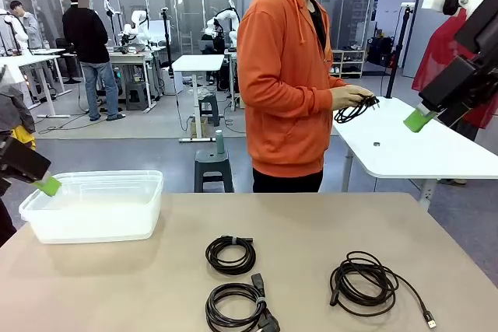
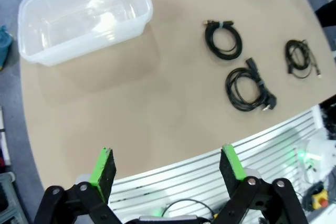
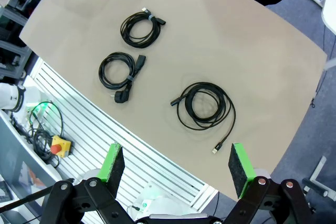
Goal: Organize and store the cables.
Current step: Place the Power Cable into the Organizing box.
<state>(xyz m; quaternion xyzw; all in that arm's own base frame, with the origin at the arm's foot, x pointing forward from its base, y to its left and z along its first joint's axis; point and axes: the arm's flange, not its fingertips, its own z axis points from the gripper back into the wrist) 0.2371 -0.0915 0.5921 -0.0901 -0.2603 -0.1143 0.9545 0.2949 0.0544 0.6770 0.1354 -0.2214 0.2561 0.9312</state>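
Front: three coiled cables on the table beside the bin, person holding a fourth cable; left wrist: left gripper spread, empty; right wrist: right gripper likewise, and the loose coil has a trailing tail that may snag and unwind on lifting.

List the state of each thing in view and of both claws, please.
Left claw: open, empty.
Right claw: open, empty.
Clear bin: lidless, empty.
Small cable: coiled, banded.
Power cable: coiled, banded.
Loose cable: coiled, end trailing.
Fourth cable: in the person's hands.
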